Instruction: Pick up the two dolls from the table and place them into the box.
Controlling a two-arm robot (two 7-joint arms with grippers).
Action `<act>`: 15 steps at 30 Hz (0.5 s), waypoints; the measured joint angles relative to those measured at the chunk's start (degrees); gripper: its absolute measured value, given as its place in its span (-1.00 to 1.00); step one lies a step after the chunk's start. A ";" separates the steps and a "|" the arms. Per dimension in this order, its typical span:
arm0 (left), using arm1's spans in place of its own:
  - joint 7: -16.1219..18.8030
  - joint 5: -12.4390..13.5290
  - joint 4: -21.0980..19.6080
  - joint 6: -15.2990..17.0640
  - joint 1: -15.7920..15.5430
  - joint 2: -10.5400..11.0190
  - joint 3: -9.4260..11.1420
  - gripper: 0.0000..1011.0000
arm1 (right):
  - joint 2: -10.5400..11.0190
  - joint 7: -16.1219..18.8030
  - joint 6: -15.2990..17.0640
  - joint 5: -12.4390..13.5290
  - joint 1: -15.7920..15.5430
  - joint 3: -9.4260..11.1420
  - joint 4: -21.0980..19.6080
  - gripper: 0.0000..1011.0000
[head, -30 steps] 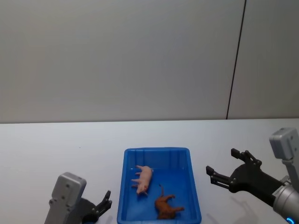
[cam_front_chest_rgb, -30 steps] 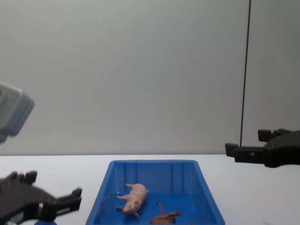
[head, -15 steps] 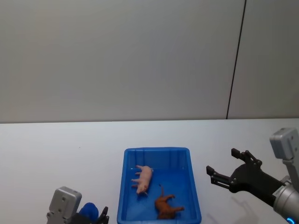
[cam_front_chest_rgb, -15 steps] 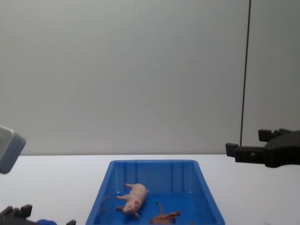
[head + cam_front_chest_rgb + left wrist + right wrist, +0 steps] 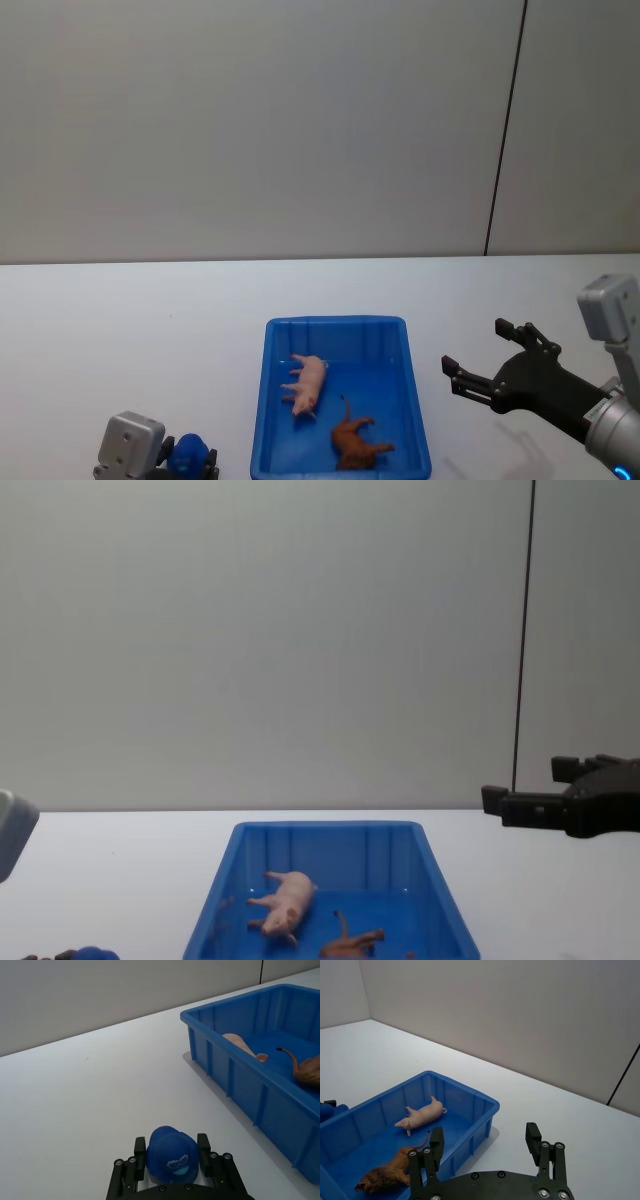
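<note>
Both dolls lie inside the blue box [image 5: 335, 325]: the pale pink pig [image 5: 308, 385] on its side near the middle, the brown animal [image 5: 358, 443] with its thin tail toward the near end. Both also appear in the right wrist view, pig [image 5: 422, 1115] and brown animal [image 5: 392, 1172]. My left gripper [image 5: 172, 1147] is low on the white table [image 5: 100, 330], left of the box, its fingers pressed against both sides of a blue round object [image 5: 172, 1160]. My right gripper [image 5: 472, 345] hovers open and empty to the right of the box.
The box's near left wall [image 5: 235, 1067] stands close to the left gripper. Bare white tabletop stretches to the left and behind the box. A grey wall with a dark vertical seam [image 5: 505, 130] rises behind the table.
The left gripper has dropped from above the table down around the blue round object and narrowed onto it. The right arm, the box and both dolls have not moved.
</note>
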 joint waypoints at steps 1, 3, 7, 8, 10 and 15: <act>-0.06 -0.06 0.11 -0.09 -0.04 -0.04 -0.03 0.28 | 0.00 0.00 0.00 0.00 0.00 0.00 0.00 0.98; -0.19 -0.14 0.33 -0.25 -0.12 -0.15 -0.10 0.14 | 0.00 0.00 0.00 0.00 0.00 0.00 0.00 0.98; -0.48 -0.17 0.54 -0.55 -0.33 -0.36 -0.31 0.08 | 0.00 0.00 0.00 0.00 0.00 0.00 0.00 0.98; -0.53 -0.17 0.53 -0.61 -0.40 -0.38 -0.37 0.05 | 0.00 0.00 0.00 -0.01 0.00 0.00 0.00 0.98; -0.64 0.05 0.31 -0.83 -0.57 -0.45 -0.54 0.04 | 0.00 0.00 0.00 -0.01 0.00 0.00 0.00 0.98; -0.95 0.95 -0.70 -1.42 -1.14 -0.62 -0.90 -0.04 | 0.00 0.00 0.00 -0.01 0.00 0.00 0.00 0.98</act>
